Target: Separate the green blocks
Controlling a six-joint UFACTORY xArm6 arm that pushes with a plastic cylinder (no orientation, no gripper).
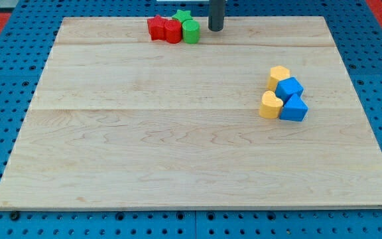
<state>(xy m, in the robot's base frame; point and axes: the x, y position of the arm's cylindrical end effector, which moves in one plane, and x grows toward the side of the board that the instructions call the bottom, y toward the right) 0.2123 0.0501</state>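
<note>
Pale wooden board (178, 153); blue wedge (294, 109), blue cube (288, 87), two yellow blocks (270, 105) (278, 76); red blocks (164, 29), green cylinder (191, 31), green star (182, 15); dark rod tip (215, 29) just right, touching nothing.

my tip (215, 28) right of green cylinder (191, 31) | green star (182, 16) behind

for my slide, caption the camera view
My tip beside green cylinder and green star, by red blocks.

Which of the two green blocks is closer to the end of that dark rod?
The green cylinder block, just to the view's left of my tip. The green star block sits farther off, behind the cylinder toward the view's top.
</note>
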